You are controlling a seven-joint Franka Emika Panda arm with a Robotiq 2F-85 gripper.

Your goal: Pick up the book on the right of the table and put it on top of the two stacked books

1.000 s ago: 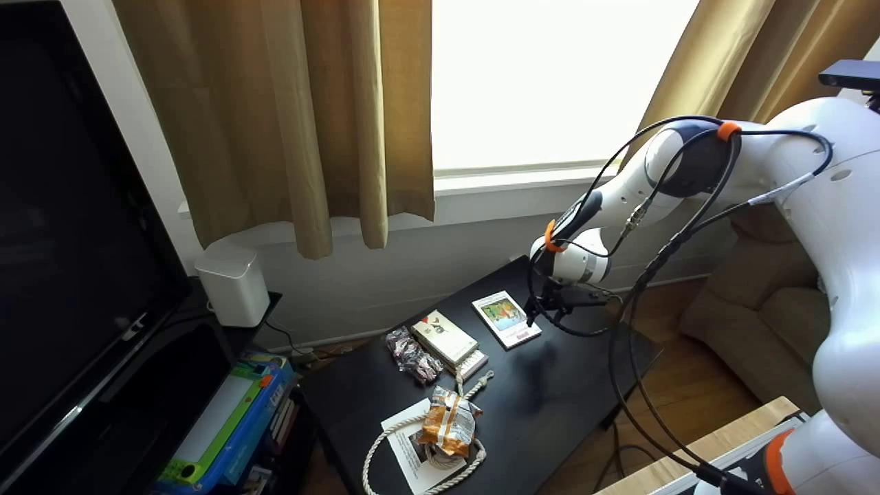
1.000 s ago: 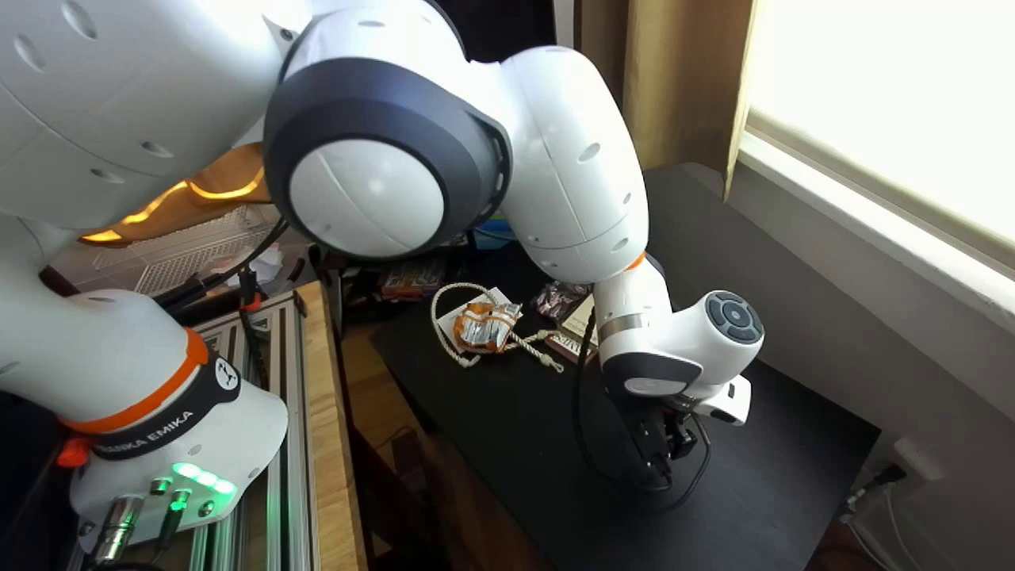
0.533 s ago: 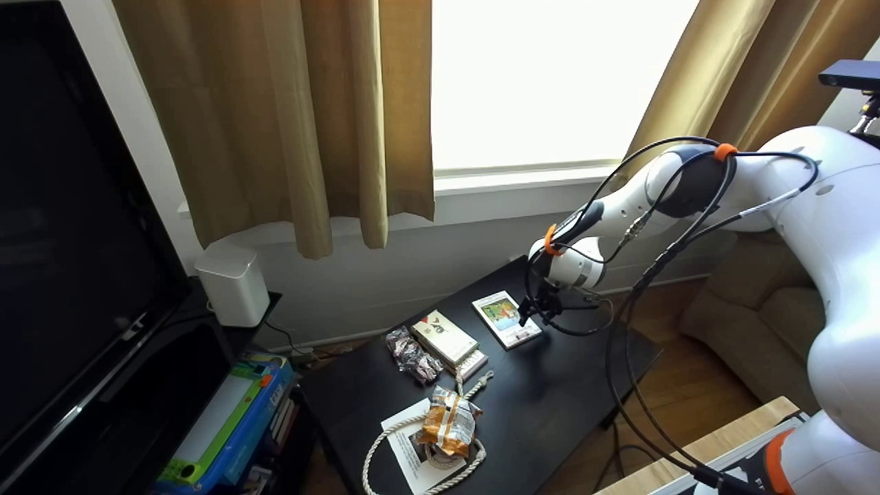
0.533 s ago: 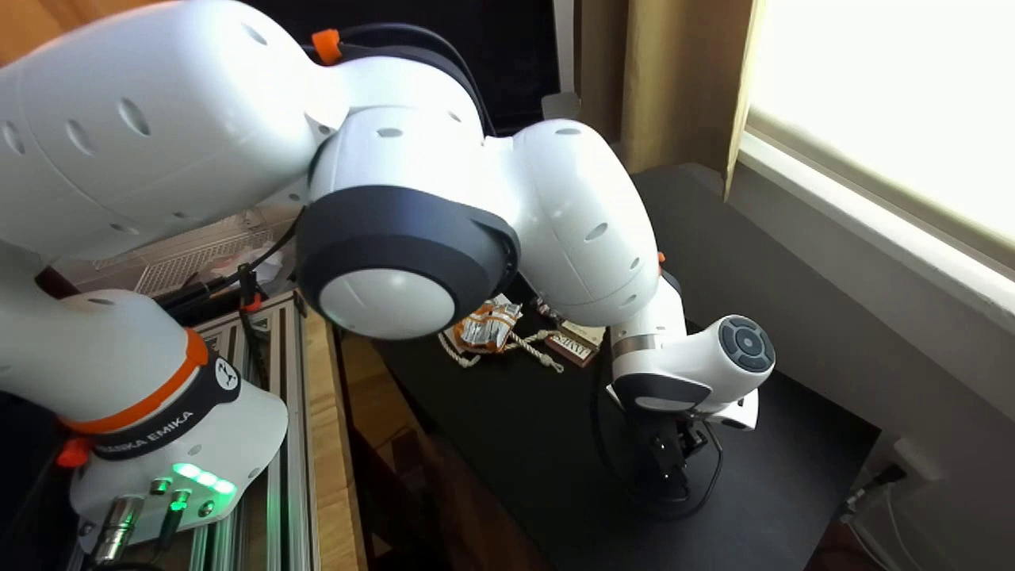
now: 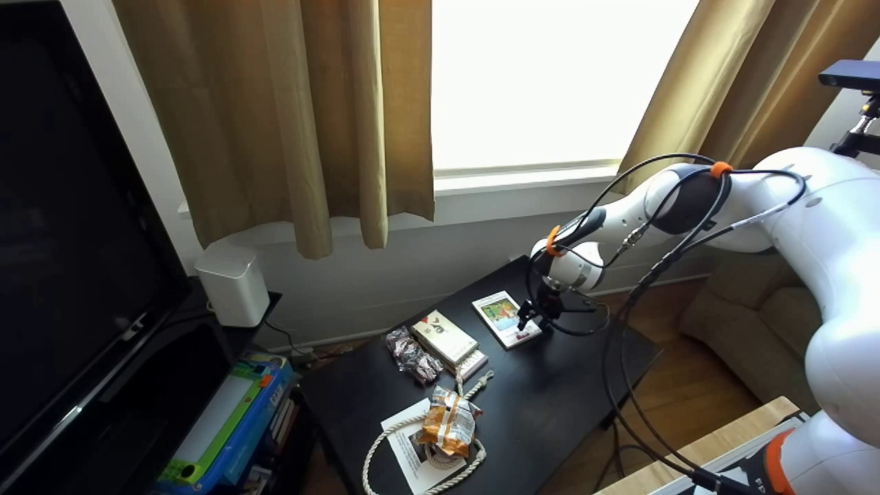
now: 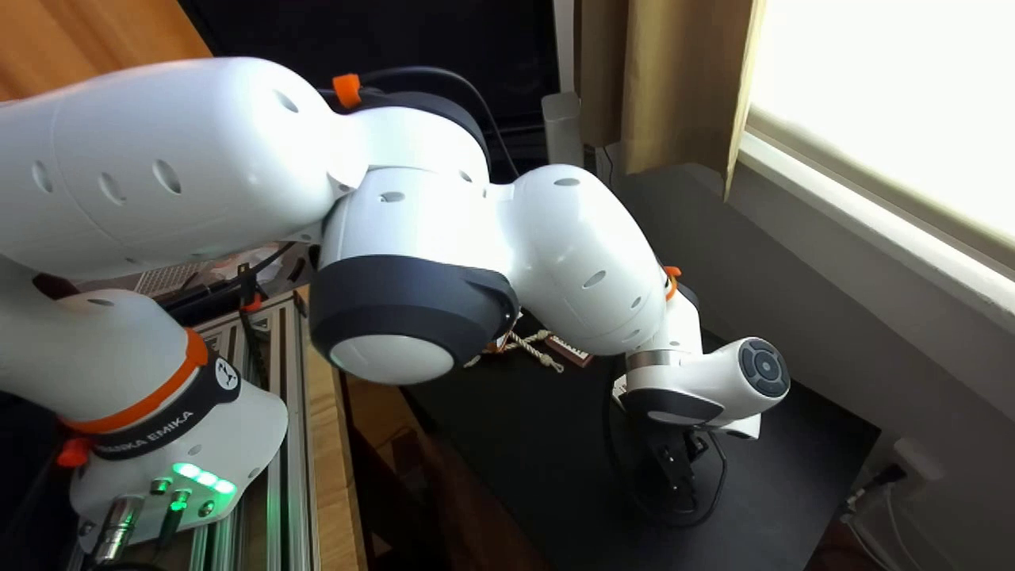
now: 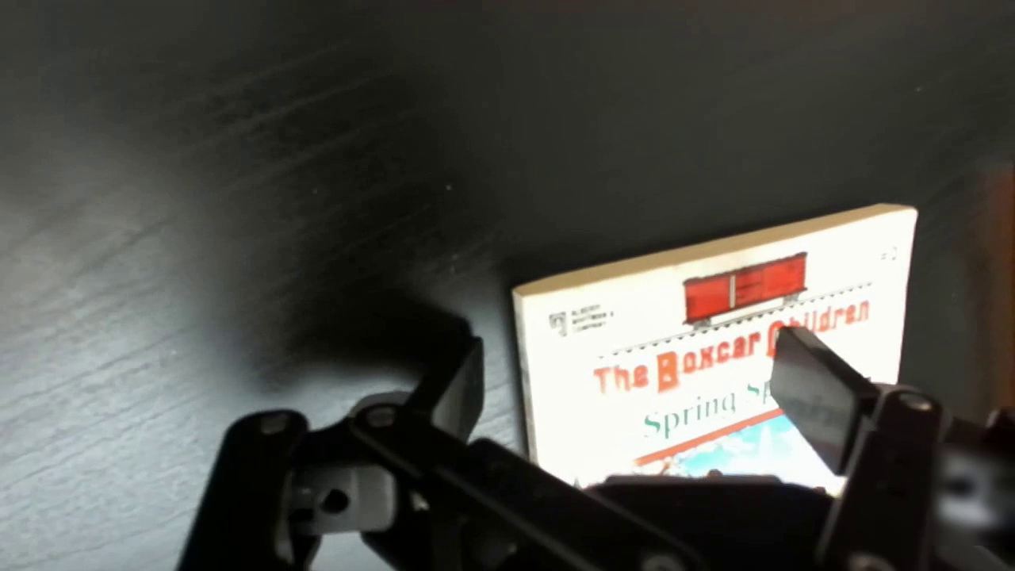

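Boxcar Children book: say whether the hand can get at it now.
Probably yes: the hand is open and nothing lies on the Boxcar Children book; but one finger overlaps it in the wrist view, so shifting sideways seems needed.

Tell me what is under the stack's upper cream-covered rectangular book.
One end of a second rectangular book, pale with reddish marks, juts out; the upper book hides the rest.

The Boxcar Children book [image 7: 674, 341] — title [image 7: 690, 416] included — is partly hidden by the hand [image 7: 630, 361].
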